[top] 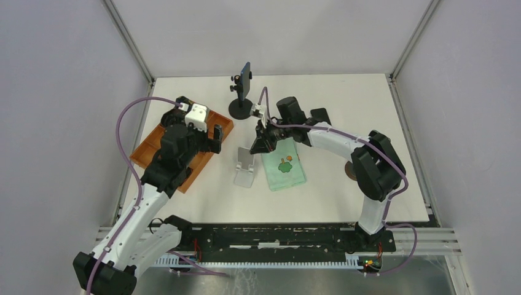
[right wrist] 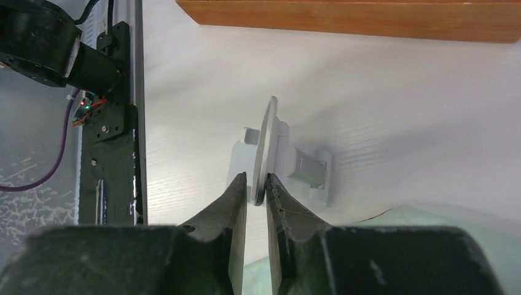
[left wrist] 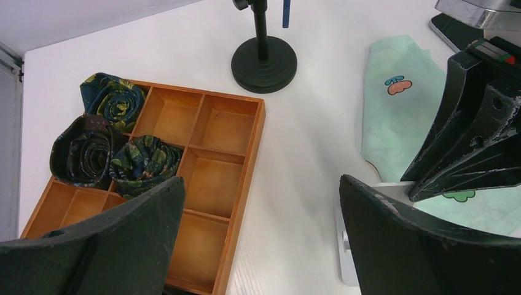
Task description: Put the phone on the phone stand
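The white folding phone stand (top: 246, 167) sits mid-table, seen too in the left wrist view (left wrist: 344, 258). My right gripper (top: 258, 144) reaches its upright plate from the right. In the right wrist view the phone stand (right wrist: 301, 169) has its thin plate edge between the jaws of the right gripper (right wrist: 256, 178), which stand slightly apart, with a sliver of gap on one side. The cloth (top: 285, 167), flat, mint-green, with cherry and clover pictures, lies just right of the stand (left wrist: 399, 104). My left gripper (top: 209, 138) hovers wide open and empty by the tray's right edge (left wrist: 261, 184).
A wooden compartment tray (top: 153, 150) on the left holds three rolled dark patterned fabrics (left wrist: 98, 147). A black round-based pole stand (top: 241, 109) with a blue clamp part stands at the back. A brown disc (top: 351, 171) lies under the right arm.
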### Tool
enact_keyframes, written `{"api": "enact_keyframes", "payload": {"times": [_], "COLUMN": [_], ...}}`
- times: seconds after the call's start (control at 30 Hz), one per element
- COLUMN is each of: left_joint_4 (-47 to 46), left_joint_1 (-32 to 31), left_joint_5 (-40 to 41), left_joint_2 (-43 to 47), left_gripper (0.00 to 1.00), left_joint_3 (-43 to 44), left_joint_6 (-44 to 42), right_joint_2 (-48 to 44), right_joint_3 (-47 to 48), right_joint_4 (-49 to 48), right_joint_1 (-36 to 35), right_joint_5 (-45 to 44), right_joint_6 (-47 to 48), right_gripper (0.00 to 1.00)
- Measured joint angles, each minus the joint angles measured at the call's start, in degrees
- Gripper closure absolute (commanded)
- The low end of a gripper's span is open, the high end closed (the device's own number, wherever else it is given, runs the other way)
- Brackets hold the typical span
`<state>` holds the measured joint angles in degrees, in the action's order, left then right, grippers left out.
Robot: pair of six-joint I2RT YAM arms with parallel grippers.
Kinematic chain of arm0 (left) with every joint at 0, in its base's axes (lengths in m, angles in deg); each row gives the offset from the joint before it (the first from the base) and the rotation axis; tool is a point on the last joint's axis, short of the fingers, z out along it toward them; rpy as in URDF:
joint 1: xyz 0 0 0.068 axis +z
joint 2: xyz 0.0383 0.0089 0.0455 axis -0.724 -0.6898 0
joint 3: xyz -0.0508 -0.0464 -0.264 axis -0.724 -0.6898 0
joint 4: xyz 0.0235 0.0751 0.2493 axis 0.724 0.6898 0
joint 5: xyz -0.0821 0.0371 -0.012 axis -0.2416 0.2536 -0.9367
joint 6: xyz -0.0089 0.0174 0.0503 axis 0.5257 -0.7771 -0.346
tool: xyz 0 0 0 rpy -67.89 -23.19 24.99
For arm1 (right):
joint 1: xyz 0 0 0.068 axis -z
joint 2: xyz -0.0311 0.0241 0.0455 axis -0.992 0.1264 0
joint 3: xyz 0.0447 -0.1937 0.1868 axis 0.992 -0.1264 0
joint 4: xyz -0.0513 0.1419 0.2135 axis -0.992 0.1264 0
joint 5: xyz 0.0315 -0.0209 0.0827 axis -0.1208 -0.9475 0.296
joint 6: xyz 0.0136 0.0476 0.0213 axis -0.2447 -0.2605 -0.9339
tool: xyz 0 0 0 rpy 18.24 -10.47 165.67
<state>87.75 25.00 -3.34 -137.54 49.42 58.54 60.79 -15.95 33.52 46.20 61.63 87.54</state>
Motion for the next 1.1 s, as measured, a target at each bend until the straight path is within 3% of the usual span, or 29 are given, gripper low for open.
{"api": "enact_keyframes", "payload": {"times": [0.2,0.33,0.67,1.1], "left_joint_4": [0.0,0.0,0.0,0.0], "left_joint_1": [0.0,0.0,0.0,0.0], "left_joint_5": [0.1,0.1,0.1,0.1], "left_joint_2": [0.0,0.0,0.0,0.0], "left_gripper": [0.0,0.0,0.0,0.0], "left_joint_3": [0.0,0.0,0.0,0.0], "left_joint_6": [0.0,0.0,0.0,0.0], "right_joint_2": [0.0,-1.6,-11.1,-12.4], "right_joint_3": [2.5,3.2,1.7,-6.6], "right_joint_4": [4.6,8.1,10.5,5.9], "right_joint_1": [-0.2,-0.3,1.5,13.8], "right_joint_5": [-2.9,-6.6,-13.6,-20.5], "right_joint_6": [4.8,9.8,18.4,15.4], "right_gripper": [0.36,0.23,0.19,0.17]}}
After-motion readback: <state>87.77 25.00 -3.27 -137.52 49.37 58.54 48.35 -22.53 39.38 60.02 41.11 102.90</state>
